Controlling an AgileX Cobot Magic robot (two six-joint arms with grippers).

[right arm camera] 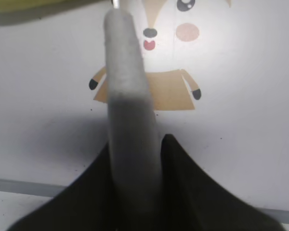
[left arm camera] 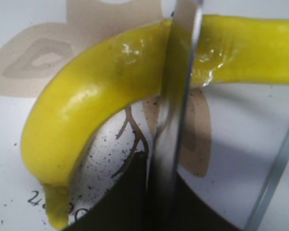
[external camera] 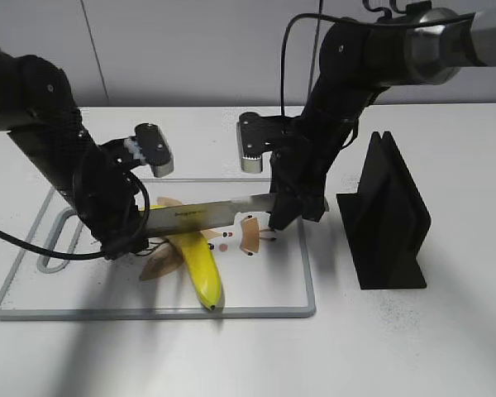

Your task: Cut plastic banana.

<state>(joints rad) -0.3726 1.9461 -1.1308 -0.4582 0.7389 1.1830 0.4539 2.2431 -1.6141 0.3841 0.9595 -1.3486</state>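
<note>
Your right pincer point(external camera: 288, 211) is pinching the knife point(external camera: 207, 214) by its grey handle point(right arm camera: 130, 144), which stands straight out between the two dark fingers point(right arm camera: 192, 192) in the right wrist view. From that pincer the blade runs level toward your left arm and lies across the plastic banana point(external camera: 197, 260), whose yellow body sits just beyond and below the blade tip side, on the cutting board point(external camera: 264, 310). In the left wrist view the blade stands on edge right in front of the left pincer point(external camera: 122, 241) and presses into the banana's curve, with yellow showing on both sides of the steel. The left pincer is pressed together; it sits low at the banana's stem end, close against the board. The board carries a printed cartoon figure point(right arm camera: 156, 72), directly ahead of the right pincer under the handle. Out past the right pincer's far side, a black knife stand point(external camera: 384, 219) sits on the white table point(external camera: 446, 347), off the board.
</note>
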